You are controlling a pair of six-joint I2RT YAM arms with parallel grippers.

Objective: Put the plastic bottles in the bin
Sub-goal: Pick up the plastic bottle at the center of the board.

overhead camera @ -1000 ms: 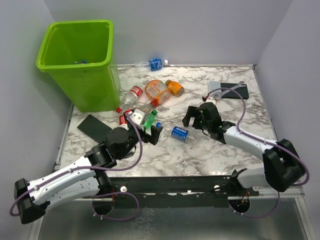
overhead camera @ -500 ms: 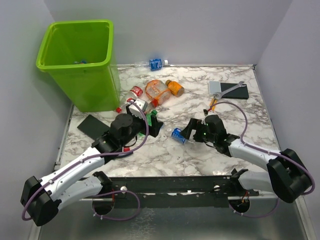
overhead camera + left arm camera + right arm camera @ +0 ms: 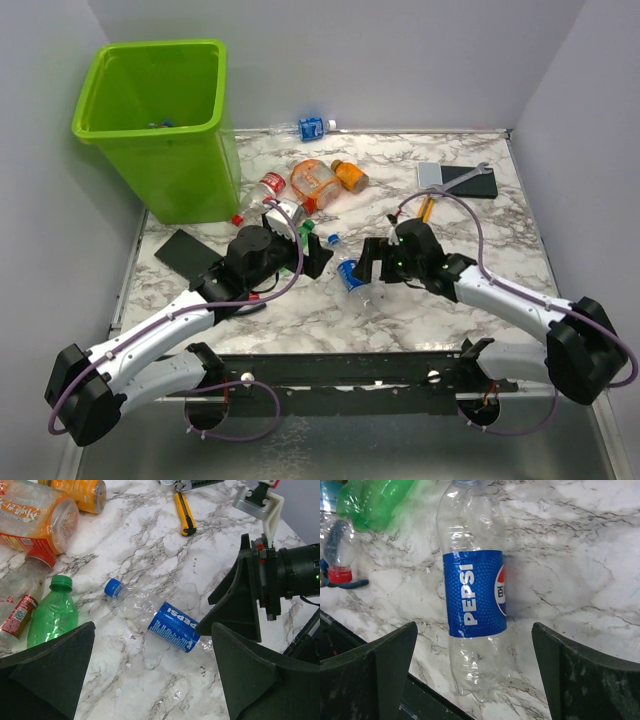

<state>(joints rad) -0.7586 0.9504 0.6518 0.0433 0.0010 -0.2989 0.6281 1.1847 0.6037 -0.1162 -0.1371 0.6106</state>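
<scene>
1. Two end effectors now crowd one Pepsi bottle (image 3: 172, 626). Your right end effector (image 3: 474, 640) has swung in from the right and straddles it, jaws wide, holding nothing.
2. Your left end effector (image 3: 312, 257), equally wide and empty, has advanced toward that same bottle.
3. That bottle lies flat on the surface (image 3: 430, 310), well apart from the bin (image 3: 150, 130). A grasp looks ready, so let one arm take it.

Blue-labelled clear bottle (image 3: 172, 625) flat on marble table (image 3: 150, 545), beyond wide-apart fingers (image 3: 50, 670) of left gripper (image 3: 152, 630).

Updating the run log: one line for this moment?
right gripper open over clear plastic blue-labelled Pepsi bottle | left gripper open, empty
</scene>
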